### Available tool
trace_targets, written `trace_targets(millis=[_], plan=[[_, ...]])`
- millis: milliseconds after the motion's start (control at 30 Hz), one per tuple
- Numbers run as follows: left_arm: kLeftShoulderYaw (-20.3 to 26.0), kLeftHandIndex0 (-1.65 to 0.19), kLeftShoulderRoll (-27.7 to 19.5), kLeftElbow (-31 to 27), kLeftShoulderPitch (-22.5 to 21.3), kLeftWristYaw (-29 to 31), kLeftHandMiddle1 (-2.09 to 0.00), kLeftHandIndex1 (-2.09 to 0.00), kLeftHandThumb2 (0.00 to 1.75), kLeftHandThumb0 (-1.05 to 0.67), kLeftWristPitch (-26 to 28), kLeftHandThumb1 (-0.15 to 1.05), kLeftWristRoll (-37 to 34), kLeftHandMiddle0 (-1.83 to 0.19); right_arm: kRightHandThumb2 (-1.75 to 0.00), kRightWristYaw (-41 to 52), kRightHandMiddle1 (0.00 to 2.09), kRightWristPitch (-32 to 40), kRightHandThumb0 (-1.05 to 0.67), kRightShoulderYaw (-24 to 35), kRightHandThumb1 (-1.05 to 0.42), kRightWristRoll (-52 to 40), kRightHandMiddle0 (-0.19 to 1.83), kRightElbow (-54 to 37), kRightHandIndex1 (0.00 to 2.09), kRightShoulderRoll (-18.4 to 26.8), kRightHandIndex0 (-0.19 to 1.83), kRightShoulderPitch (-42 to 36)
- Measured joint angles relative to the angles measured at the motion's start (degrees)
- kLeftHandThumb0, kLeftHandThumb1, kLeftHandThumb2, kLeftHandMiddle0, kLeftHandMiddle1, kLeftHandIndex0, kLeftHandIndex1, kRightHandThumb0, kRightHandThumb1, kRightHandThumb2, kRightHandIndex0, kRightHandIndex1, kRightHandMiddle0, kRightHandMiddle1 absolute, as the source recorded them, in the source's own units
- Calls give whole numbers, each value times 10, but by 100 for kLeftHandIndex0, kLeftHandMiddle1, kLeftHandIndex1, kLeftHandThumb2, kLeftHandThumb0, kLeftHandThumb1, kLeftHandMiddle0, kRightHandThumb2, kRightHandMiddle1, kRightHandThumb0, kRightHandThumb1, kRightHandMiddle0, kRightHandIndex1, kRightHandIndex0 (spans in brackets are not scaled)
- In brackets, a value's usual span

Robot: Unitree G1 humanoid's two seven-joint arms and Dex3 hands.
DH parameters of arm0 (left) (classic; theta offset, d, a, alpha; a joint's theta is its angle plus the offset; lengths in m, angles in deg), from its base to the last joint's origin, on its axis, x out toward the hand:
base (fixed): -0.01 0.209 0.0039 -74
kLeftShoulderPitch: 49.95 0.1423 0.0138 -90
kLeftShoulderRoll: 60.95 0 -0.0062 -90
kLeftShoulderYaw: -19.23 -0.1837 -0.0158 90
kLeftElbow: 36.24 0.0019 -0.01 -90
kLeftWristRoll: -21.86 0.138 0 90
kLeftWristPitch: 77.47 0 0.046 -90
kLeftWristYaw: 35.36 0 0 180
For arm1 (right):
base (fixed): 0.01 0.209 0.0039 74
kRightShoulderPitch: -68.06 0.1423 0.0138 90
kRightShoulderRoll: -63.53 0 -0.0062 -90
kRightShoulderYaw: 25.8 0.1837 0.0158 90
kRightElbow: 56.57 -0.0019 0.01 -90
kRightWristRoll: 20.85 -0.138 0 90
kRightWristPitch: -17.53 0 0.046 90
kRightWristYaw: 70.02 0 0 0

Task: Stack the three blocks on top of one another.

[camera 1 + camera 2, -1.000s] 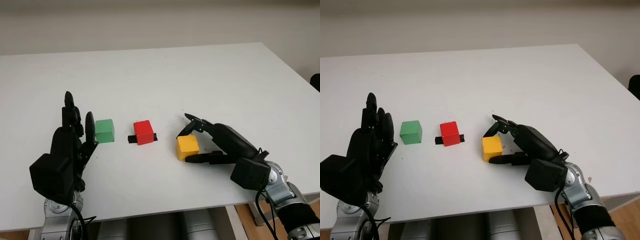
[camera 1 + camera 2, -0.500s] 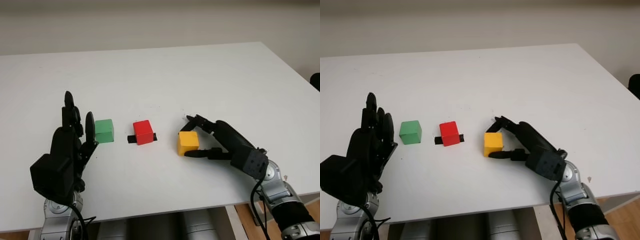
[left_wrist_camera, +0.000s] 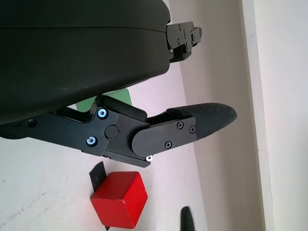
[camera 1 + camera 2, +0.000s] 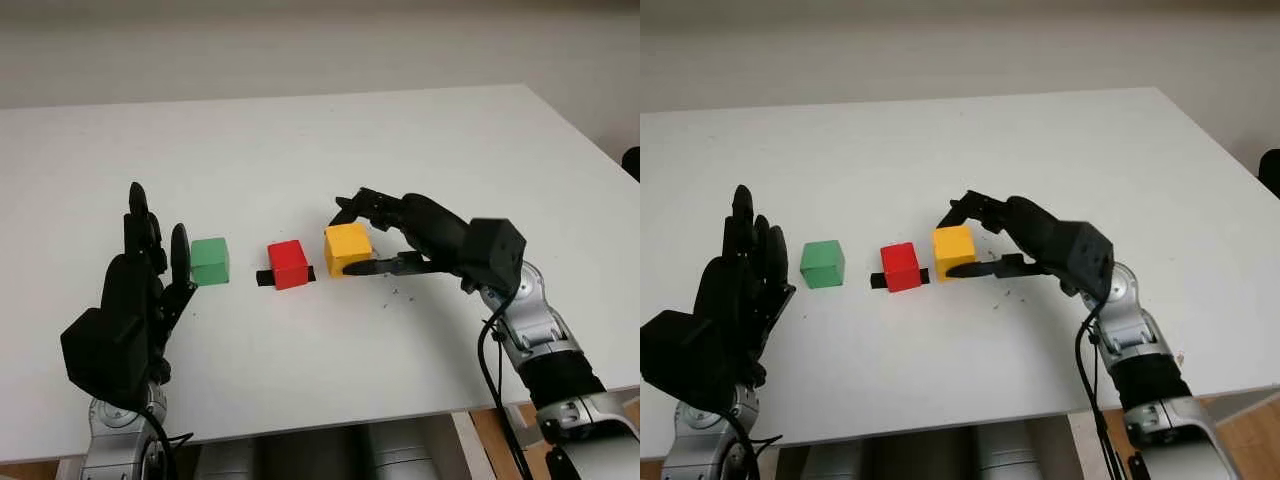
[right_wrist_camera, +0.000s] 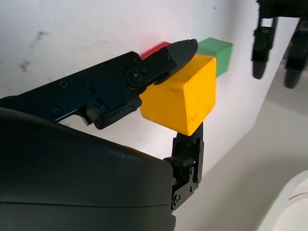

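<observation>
On the white rectangular table [image 4: 420, 150], my left hand [image 4: 130, 300] sits open beside the small green cube block [image 4: 209, 261]. My right hand [image 4: 375, 238] pinches the yellow cube block [image 4: 347, 247], lifted just beside the red cube block [image 4: 288, 264]. A thin fingertip grip could let it twist or slip. No legible writing anywhere.

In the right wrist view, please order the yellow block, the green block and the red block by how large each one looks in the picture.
1. yellow block, held in the right hand and nearest the camera, so it looks far largest.
2. green block.
3. red block, mostly hidden behind a finger, so its place after green is unsure.
</observation>
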Motion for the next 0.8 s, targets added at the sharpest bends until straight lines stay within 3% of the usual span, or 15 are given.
trace_targets(millis=[300,800], plan=[[0,15,0,0,-1,0,-6,-5,64,-67,-2,105,0,13,-5,8,150,-19,-58,-16,-90,21,49,98,6,-37,24,97],[2,14,0,0,-2,-2,-5,-6,64,-67,-2,105,2,13,-5,-10,149,-12,-53,-19,-89,28,48,246,6,-120,23,161]])
